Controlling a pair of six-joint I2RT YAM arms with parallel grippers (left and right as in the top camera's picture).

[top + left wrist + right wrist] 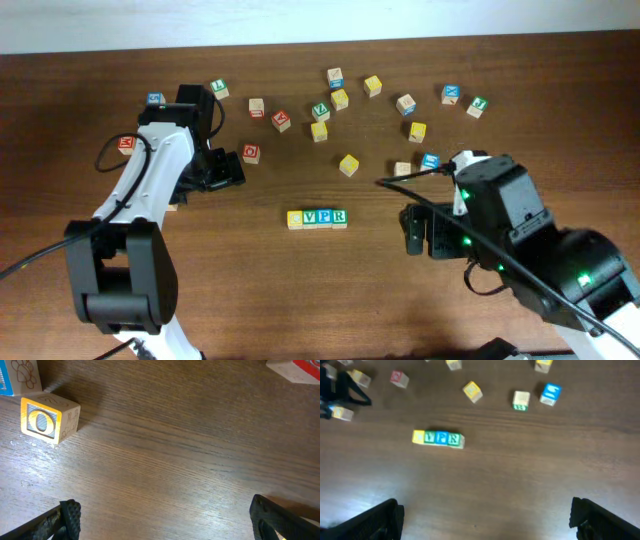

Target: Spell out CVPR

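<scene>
We see the row (pixel 317 218) lying near the middle of the surface (pixel 300 300): four blocks, side against side in a straight line. The end one toward the left arm is yellow and its letter is too small to read. The next three read V, P and R on green and blue faces. The right wrist view shows the same row, blurred, well ahead of the right claw (pixel 485 515). That claw stands wide, its two dark fingers at the lower corners of the frame with only bare wood between them. From above it hangs just beside the row's R end, not touching it.

The left claw (pixel 222 170) is on the other side of the row and farther back, near a red block (pixel 251 153). In its wrist view the fingers (pixel 70 516) are also spread wide and hold nothing. A yellow O block (pixel 49 418) sits ahead of them, apart from both.

The loose blocks (pixel 340 99) are scattered across the far half of the surface, most of them well apart from one another. The surface is dark brown wood with a long grain and a slight sheen. Beyond its far edge runs a pale wall (pixel 300 20); we can tell nothing more of the room.
</scene>
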